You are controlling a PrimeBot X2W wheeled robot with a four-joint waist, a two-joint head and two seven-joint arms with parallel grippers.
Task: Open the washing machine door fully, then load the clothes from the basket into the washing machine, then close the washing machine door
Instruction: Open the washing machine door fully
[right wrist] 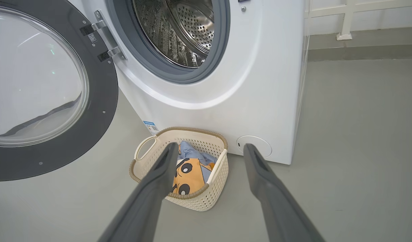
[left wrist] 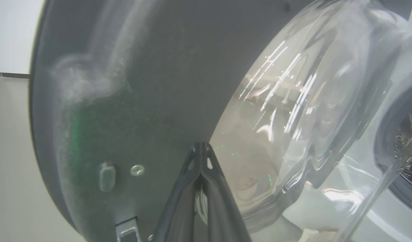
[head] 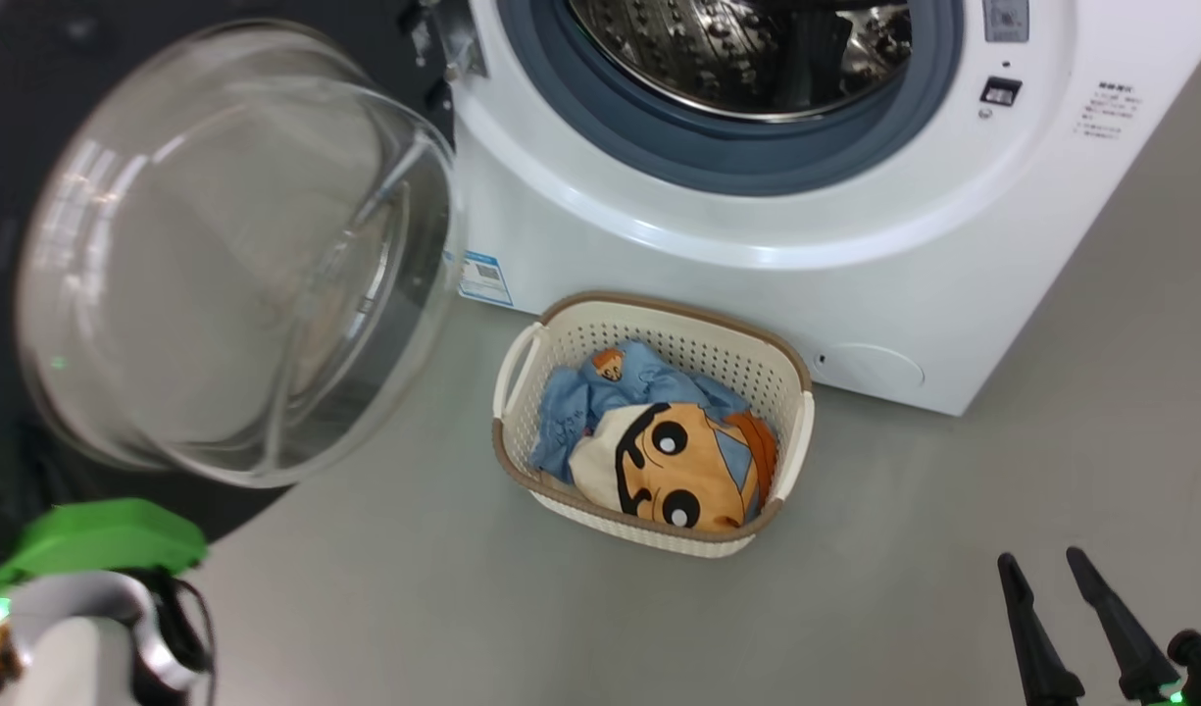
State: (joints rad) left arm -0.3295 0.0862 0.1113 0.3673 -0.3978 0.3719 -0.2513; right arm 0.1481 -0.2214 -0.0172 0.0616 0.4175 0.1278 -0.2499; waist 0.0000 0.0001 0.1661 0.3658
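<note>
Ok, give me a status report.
Left gripper shut at the washing machine door, right gripper open, empty. Door open; clothes in the basket. Nothing blocking drum.

head view steeply downward, wrists share door [left wrist: 142,84] [right wrist: 103,101]

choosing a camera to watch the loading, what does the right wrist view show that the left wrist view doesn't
Right wrist view: the whole basket holding the clothes, the metal hinge, the round cap, the open right hand. Left wrist view: the shut left hand close to the washing machine door, a screw in its dark ring. Both: that door's glass and the drum.
</note>
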